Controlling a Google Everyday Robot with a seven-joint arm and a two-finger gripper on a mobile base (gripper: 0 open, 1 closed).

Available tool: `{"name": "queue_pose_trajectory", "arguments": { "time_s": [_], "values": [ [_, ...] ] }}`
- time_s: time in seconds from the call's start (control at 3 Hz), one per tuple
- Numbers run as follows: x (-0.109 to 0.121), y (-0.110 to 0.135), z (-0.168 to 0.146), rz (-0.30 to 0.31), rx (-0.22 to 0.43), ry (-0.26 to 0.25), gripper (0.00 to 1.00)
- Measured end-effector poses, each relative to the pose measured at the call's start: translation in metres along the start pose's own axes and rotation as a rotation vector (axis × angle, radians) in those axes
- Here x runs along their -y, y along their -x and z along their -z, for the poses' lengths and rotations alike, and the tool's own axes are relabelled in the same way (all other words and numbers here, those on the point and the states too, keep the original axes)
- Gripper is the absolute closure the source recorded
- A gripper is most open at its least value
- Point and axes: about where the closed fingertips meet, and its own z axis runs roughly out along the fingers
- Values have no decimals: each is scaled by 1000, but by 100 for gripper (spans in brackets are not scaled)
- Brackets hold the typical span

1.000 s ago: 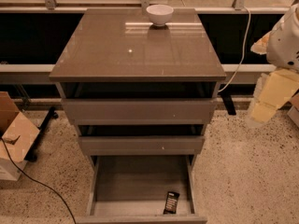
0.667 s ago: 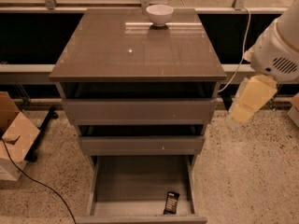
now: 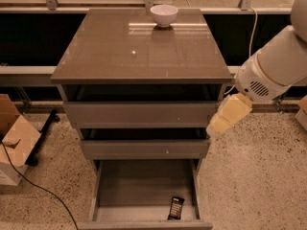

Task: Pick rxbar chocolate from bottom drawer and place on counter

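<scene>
The rxbar chocolate (image 3: 176,208), a small black bar with pale lettering, lies on the grey floor of the open bottom drawer (image 3: 139,183), near its front right corner. The counter (image 3: 139,49) is the glossy grey-brown top of the cabinet. My gripper (image 3: 218,123), a cream-coloured piece on the white arm (image 3: 273,71), hangs in the air beside the cabinet's right edge, level with the two upper drawers. It is above and to the right of the bar and holds nothing that I can see.
A white bowl (image 3: 163,15) stands at the counter's far edge. The two upper drawers (image 3: 141,114) are pulled out a little. A cardboard box (image 3: 14,140) and a black cable (image 3: 43,190) lie on the speckled floor at left.
The arm and gripper have moved left and slightly down, from well right of the cabinet to right beside its right edge. The bar and drawers have not moved.
</scene>
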Motion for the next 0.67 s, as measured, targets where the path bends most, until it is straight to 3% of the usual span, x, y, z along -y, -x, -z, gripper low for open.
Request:
{"name": "queue_pose_trajectory", "arguments": {
  "time_s": [0.33,0.67],
  "values": [
    [0,-6,-34,-54,29,43,0],
    [-7,-27,-85,-141,71,134,0]
  ]
}}
